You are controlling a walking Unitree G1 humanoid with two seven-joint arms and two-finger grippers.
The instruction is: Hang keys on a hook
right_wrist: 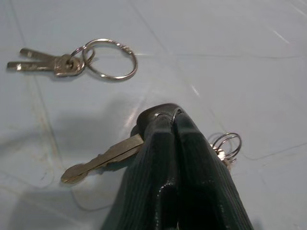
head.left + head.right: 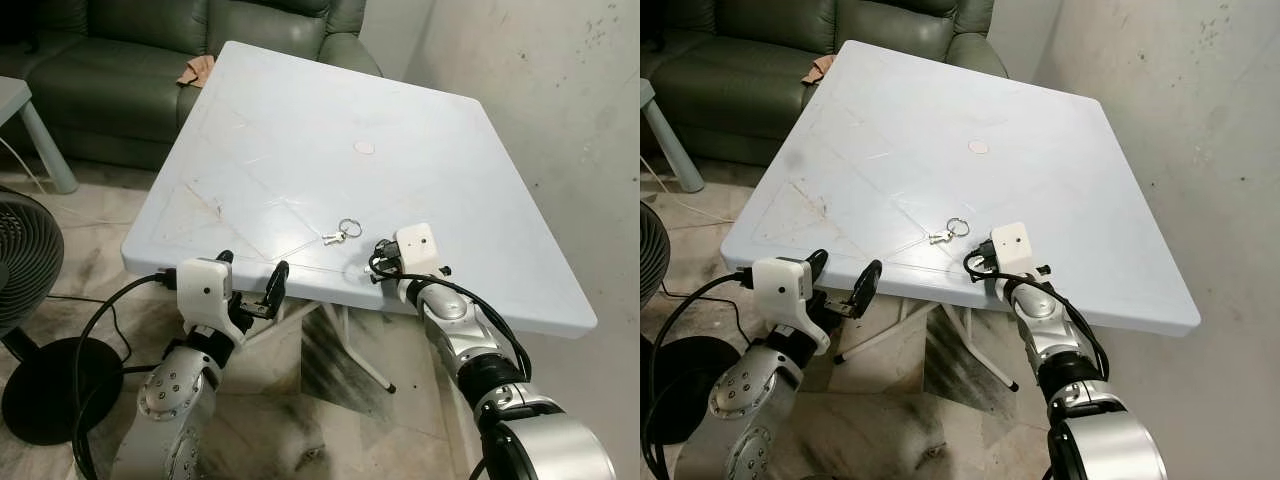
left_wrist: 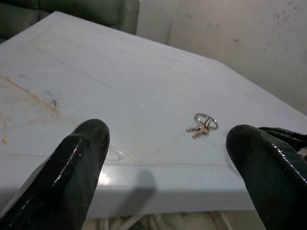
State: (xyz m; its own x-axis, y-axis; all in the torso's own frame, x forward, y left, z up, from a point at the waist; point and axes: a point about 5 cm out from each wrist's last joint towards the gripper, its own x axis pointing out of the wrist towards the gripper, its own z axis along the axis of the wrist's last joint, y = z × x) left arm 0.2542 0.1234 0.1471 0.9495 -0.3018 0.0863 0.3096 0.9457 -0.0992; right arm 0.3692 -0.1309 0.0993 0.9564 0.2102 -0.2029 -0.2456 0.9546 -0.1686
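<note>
A second set of keys (image 1: pixel 103 158) is seen pinched between the closed fingers of the right gripper (image 1: pixel 173 120) in the right wrist view, hidden in the head views. The loose keys (image 2: pixel 342 232) lie on the table (image 2: pixel 300 130) just beyond it. The left gripper (image 2: pixel 252 278) is held spread open at the table's near edge.

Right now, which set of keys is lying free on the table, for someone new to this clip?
On the pale blue table, look near its front edge, just ahead of the right gripper. The loose keys lie flat there on a big round ring, untouched, unlike the second set of keys pinched in that gripper's shut fingers.
</note>
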